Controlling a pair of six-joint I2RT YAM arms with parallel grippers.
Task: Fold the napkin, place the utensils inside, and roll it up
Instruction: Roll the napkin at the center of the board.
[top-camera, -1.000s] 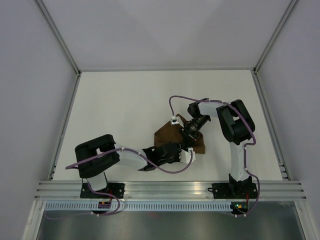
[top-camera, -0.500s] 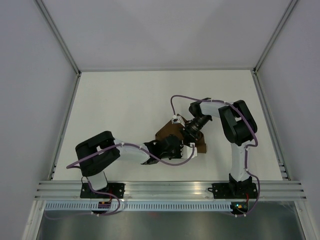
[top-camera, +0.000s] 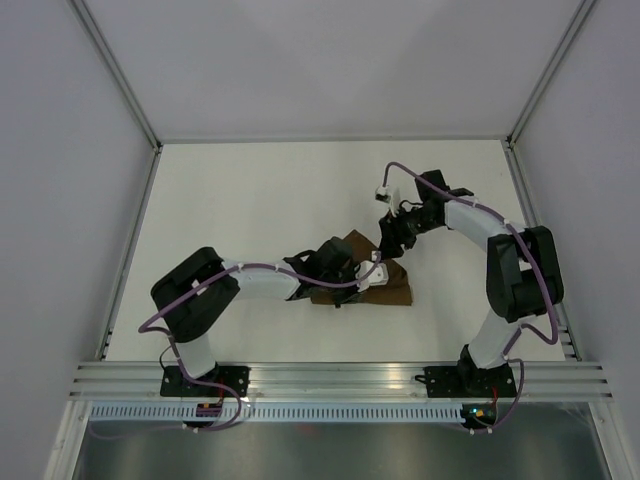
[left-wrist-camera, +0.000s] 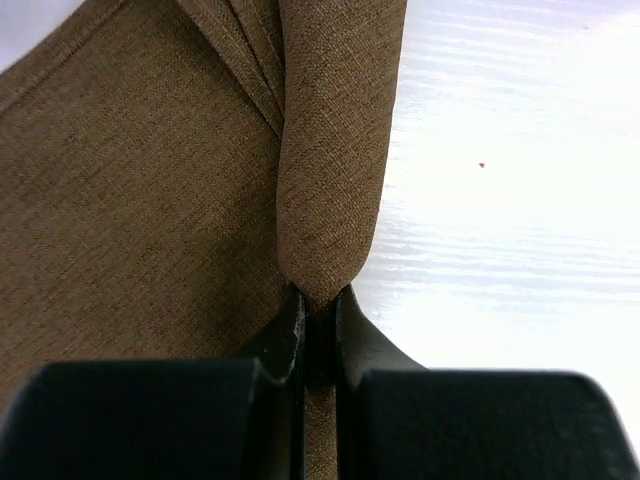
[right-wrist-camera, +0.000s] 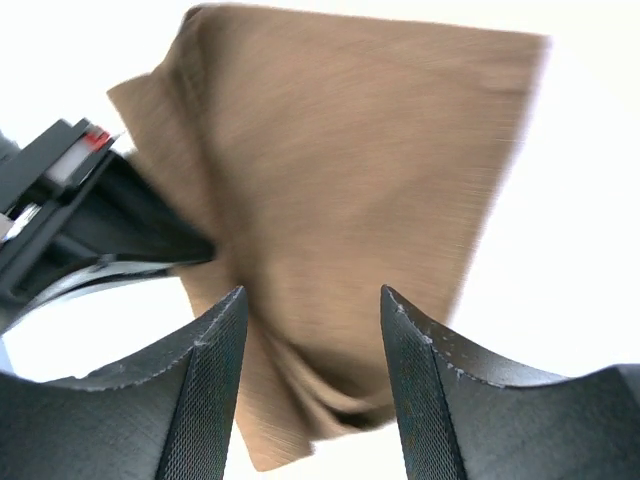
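The dark-brown napkin (top-camera: 393, 289) lies folded on the white table, just in front of the middle. My left gripper (top-camera: 368, 280) reaches across it and is shut on a raised fold of the napkin (left-wrist-camera: 150, 200). In the left wrist view the cloth is pinched tight where the left gripper (left-wrist-camera: 320, 305) closes. My right gripper (top-camera: 390, 238) hovers just behind the napkin. Its fingertips (right-wrist-camera: 225, 305) stand well apart, so the right gripper (right-wrist-camera: 310, 295) is open and empty above the cloth (right-wrist-camera: 350, 170). The utensils are out of view.
The white table (top-camera: 250, 200) is bounded by a metal frame and pale walls on three sides. An aluminium rail (top-camera: 340, 380) with both arm bases runs along the near edge. The left arm's wrist (right-wrist-camera: 90, 225) shows at the left of the right wrist view.
My right gripper has opened, let go of the napkin and pulled back toward the far right. My left gripper has shut on a fold.
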